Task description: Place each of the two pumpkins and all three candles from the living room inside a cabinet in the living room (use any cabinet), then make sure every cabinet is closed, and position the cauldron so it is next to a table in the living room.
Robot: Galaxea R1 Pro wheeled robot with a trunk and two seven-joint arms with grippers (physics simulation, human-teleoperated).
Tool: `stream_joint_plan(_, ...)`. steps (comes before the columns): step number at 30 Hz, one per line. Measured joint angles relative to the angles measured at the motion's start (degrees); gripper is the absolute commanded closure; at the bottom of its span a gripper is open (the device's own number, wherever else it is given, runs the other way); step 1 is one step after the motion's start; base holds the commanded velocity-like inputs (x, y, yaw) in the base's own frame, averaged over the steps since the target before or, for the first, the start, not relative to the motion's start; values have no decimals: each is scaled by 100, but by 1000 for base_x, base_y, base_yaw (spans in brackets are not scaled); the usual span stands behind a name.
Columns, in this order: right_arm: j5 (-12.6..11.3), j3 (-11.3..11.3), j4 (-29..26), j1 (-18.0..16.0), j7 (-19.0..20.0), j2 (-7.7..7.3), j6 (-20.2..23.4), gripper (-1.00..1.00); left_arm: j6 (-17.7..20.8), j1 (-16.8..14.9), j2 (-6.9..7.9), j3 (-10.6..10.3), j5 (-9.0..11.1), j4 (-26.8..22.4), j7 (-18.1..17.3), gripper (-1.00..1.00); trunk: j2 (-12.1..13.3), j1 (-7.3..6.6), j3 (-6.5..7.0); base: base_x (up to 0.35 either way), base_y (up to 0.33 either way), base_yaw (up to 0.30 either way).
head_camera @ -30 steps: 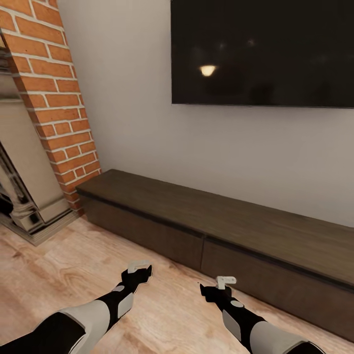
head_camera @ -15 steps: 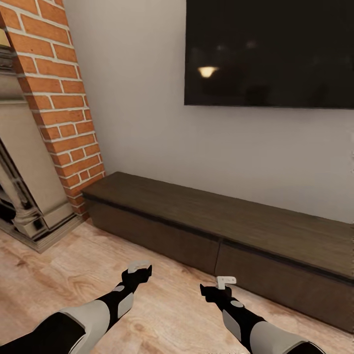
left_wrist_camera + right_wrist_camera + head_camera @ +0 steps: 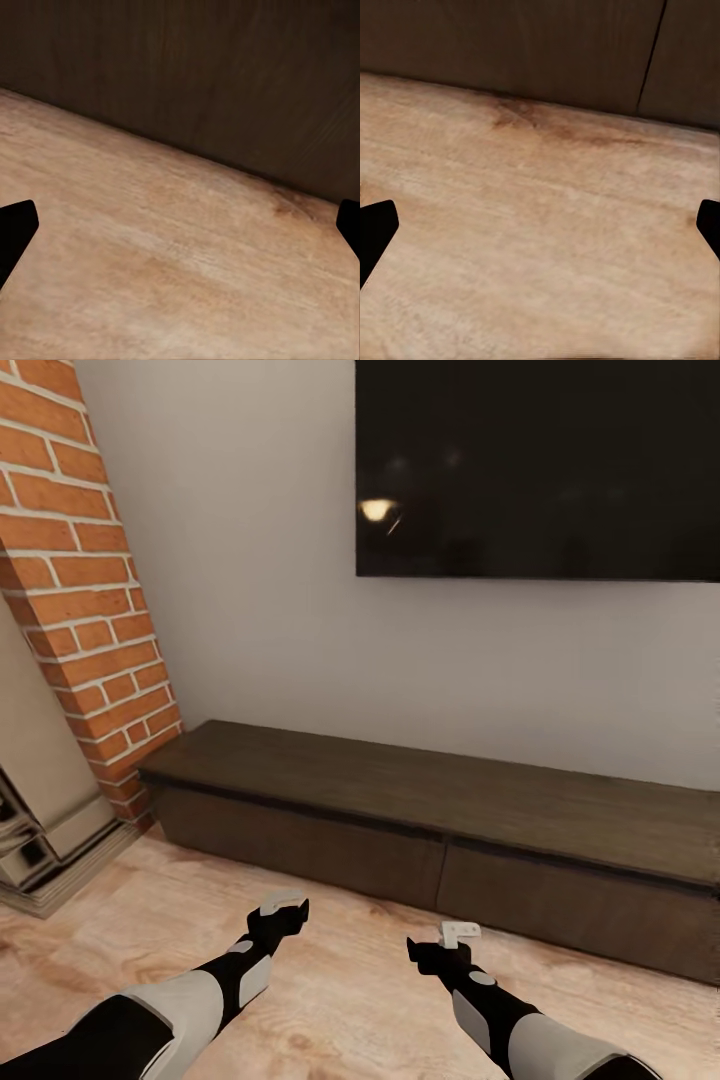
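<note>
The long, low dark-brown cabinet (image 3: 420, 800) stands against the white wall, and both drawer fronts in view are shut. My left gripper (image 3: 283, 908) and right gripper (image 3: 455, 935) hang over the wood floor just in front of it. Both are open with nothing between their fingers. The left wrist view faces the cabinet's dark front (image 3: 195, 75) across bare floor. The right wrist view faces the seam between two drawer fronts (image 3: 652, 56). The pumpkins, candles, cauldron and table are out of view.
A large black TV (image 3: 540, 465) hangs on the wall above the cabinet. A red brick column (image 3: 80, 600) and a pale fireplace surround (image 3: 40, 830) stand at the left. Light wood floor (image 3: 350, 980) lies between me and the cabinet.
The whole view has shifted as the camera turned: the fireplace has slid further left and the cabinet now sits more level. Both arms hold the same pose.
</note>
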Motion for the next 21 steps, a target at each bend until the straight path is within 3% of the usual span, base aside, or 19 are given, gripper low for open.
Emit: stream_joint_plan(21, 0, 0, 1, 0, 0, 0, 1, -100, -1, 0, -1, -2, 1, 0, 0, -100, 0, 0, 112, 0, 338, -250)
